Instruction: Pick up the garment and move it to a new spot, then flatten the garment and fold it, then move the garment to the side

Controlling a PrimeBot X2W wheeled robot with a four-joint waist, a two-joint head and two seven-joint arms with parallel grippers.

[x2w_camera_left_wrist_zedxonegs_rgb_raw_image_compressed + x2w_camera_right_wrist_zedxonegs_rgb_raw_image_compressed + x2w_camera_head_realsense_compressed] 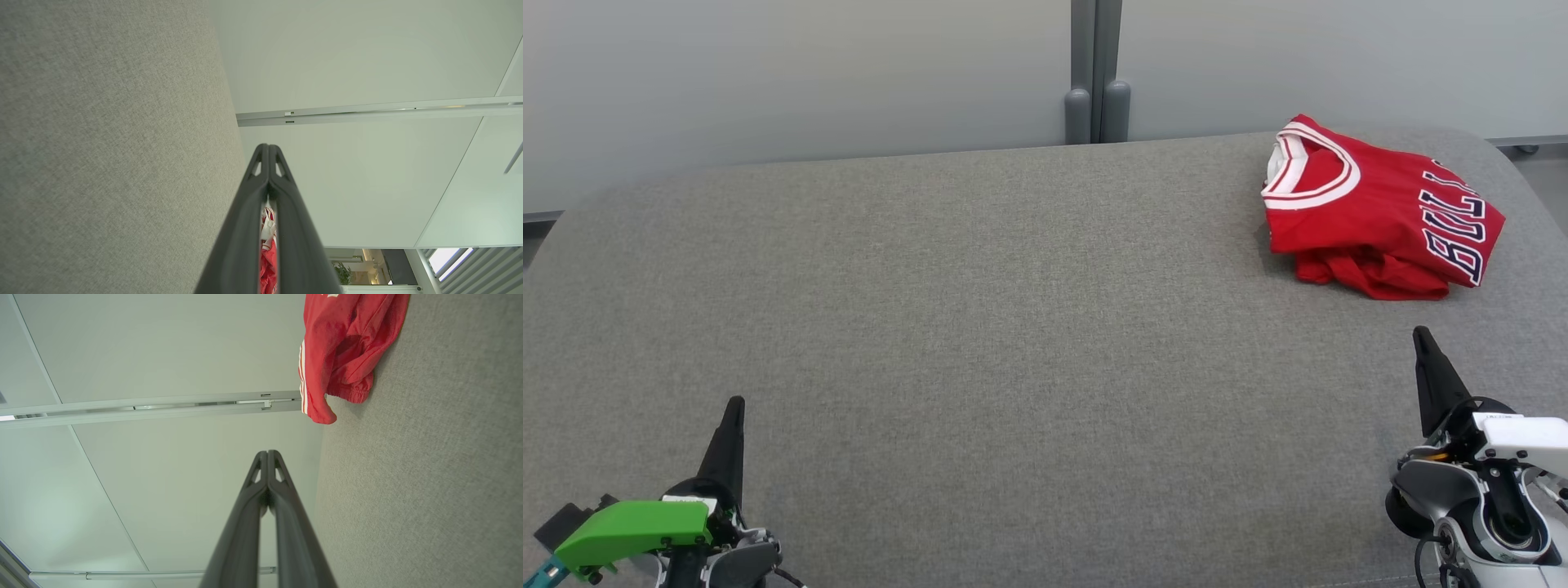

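Garment [1380, 214]: collar [1308, 167] leftward, long axis sideways

Red cloth jersey [1372, 220], white ribbed trim: soft, matt. Grey woven upholstery surface [1013, 327]: coarse, matt. Left gripper [734, 408], right gripper [1423, 339]: smooth matt black plastic fingers. Pale wall panels [768, 73]: smooth, satin.

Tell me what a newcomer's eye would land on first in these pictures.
The red jersey, white-trimmed at the collar, stands out at once, lying roughly folded at the far right of the grey fabric surface. Next, at the near corners, come the left gripper, above a bright green cover, and the right gripper, nearer the jersey, both shut and empty.
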